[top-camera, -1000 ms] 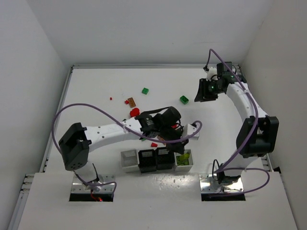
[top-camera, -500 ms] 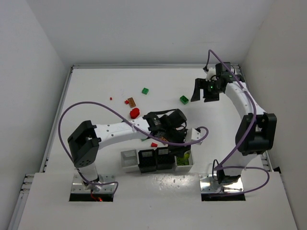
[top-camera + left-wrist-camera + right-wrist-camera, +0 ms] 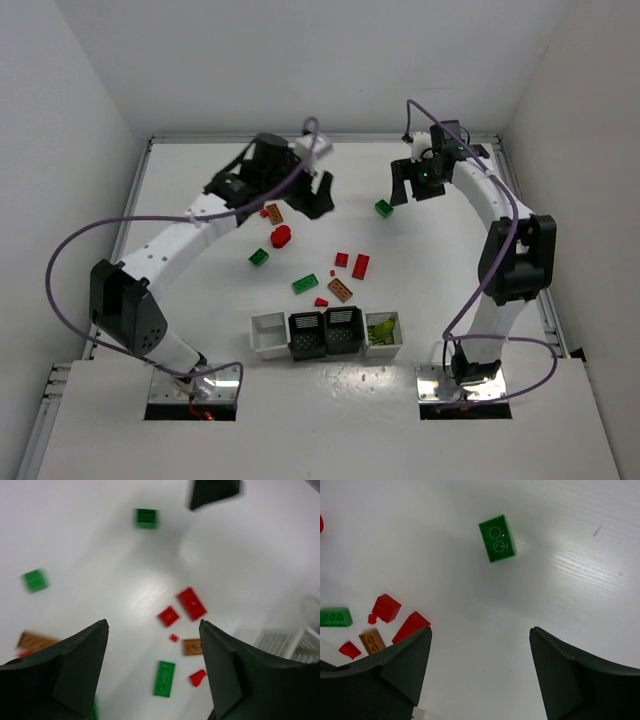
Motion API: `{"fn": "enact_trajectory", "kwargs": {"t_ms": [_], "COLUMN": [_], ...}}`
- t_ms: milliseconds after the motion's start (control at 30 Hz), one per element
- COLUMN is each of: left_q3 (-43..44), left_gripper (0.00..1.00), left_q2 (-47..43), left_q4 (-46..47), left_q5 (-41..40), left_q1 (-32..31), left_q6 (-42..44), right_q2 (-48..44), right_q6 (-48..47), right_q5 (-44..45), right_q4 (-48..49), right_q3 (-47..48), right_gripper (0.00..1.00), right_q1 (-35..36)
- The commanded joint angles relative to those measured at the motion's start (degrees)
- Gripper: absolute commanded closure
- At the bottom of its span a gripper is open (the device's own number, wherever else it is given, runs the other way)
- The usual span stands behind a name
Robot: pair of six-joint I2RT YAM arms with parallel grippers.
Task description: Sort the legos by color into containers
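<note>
We find left gripper (image 3: 153, 625) and right gripper (image 3: 480, 632) spread, empty; picking stage, right should descend onto far green brick (image 3: 497, 538)

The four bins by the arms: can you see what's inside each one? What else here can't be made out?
Top view: the two black bins are too dark and small to show any contents.
Left wrist view: motion blur smears the green bricks; a finger of the left hand half covers an orange-brown brick.
Right wrist view: the left edge cuts off a red piece.
</note>
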Motion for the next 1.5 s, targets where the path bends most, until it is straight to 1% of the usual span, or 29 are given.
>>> {"fn": "enact_trajectory", "kwargs": {"t_ms": [0, 33, 67, 100, 133, 167, 200, 233, 367, 467, 633, 800, 900, 933, 1000, 1200, 1233, 1267, 1333, 1367, 1400, 1467], "left_q3": [2.54, 2.55, 4.47, 5.18, 5.8, 6.32, 6.33, 6.33, 6.33, 4.4, 1.15, -3.15, -5.88, -6.5, -7.29, -10.01, -10.02, -10.71, -11.42, -12.12, -12.13, -12.65], "left_gripper": [0.19, 0.16, 0.11, 0.11, 0.1, 0.1, 0.09, 0.09, 0.09, 0.09, 0.09, 0.1, 0.11, 0.11, 0.12, 0.13, 0.13, 0.13, 0.13, 0.13, 0.13, 0.13], "left_q2": [-3.41, -3.41, -2.54, -1.92, -1.31, -0.17, 0.37, 0.89, 2.66, 2.66, 0.73, -1.39, -2.87, -2.88, -2.88, -2.88, -2.88, -2.27, -1.66, -1.65, -0.87, 0.72], "left_q4": [-3.92, -5.16, -6.65, -8.14, -10.59, -11.49, -12.19, -12.72, -14.83, -14.84, -14.84, -14.84, -13.7, -13.7, -13.08, -13.08, -12.56, -12.55, -12.03, -11.42, -11.41, -11.41], "left_q5": [-6.25, -6.86, -7.48, -7.48, -6.96, -5.3, -4.16, -3.01, 3.31, 7.54, 4.83, 4.82, 2.72, 1.49, -0.01, -0.54, 0.15, 0.16, 0.16, 0.16, -0.45, -0.45], "left_q1": [6.76, 10.79, 12.91, 15.02, 19.4, 21.61, 23.64, 27.49, 34.45, 36.84, 37.37, 37.37, 37.37, 36.76, 36.23, 34.47, 34.47, 33.95, 33.16, 33.15, 32.45, 31.57], "left_q6": [-5.83, -5.82, -5.82, -5.3, -5.3, -5.3, -5.3, -5.9, -5.66, -3.55, -0.03, 4.37, 5.52, 5.52, 6.04, 8.14, 9.11, 9.73, 10.26, 10.26, 11.13, 12.45], "right_q2": [3.28, 4.25, 5.13, 5.92, 7.58, 8.47, 9.35, 10.31, 14.01, 16.82, 21.56, 24.64, 26.05, 26.06, 26.58, 27.81, 27.81, 27.81, 27.81, 27.12, 25.63, 23.17], "right_q6": [-5.43, -6.32, -7.29, -9.73, -10.98, -12.12, -13.52, -13.54, -14.77, -15.38, -16.61, -16.61, -16.61, -16.61, -16.61, -17.14, -17.84, -17.84, -17.84, -17.84, -17.84, -17.84], "right_q5": [2.15, 2.16, 2.16, 2.16, 2.16, 2.94, 4.25, 6.36, 10.94, 13.49, 15.86, 15.34, 13.68, 13.67, 12.19, 11.48, 10.95, 10.95, 9.63, 9.02, 8.49, 6.12], "right_q4": [2.17, 2.17, 1.56, 1.55, 1.55, 1.55, 1.55, 1.55, 3.91, 4.45, 5.76, 5.25, 4.54, 4.54, 3.93, 3.92, 3.92, 3.92, 3.4, 3.4, 2.87, 2.08], "right_q3": [4.29, 4.99, 6.39, 6.93, 7.63, 7.64, 8.33, 9.12, 10.27, 12.2, 15.89, 17.92, 18.45, 18.45, 18.45, 18.45, 18.45, 18.45, 18.45, 18.45, 18.45, 16.87], "right_gripper": [0.2, 0.19, 0.19, 0.18, 0.16, 0.16, 0.14, 0.13, 0.13, 0.13, 0.11, 0.11, 0.22, 0.28, 0.32, 0.48, 0.52, 0.62, 0.73, 0.84, 0.9, 0.98], "right_q1": [2.25, 2.26, 2.95, 3.83, 4.36, 5.58, 6.2, 6.73, 7.88, 7.88, 7.88, 7.35, 7.35, 7.35, 7.35, 7.35, 7.35, 7.35, 7.35, 7.35, 7.35, 7.35]}}
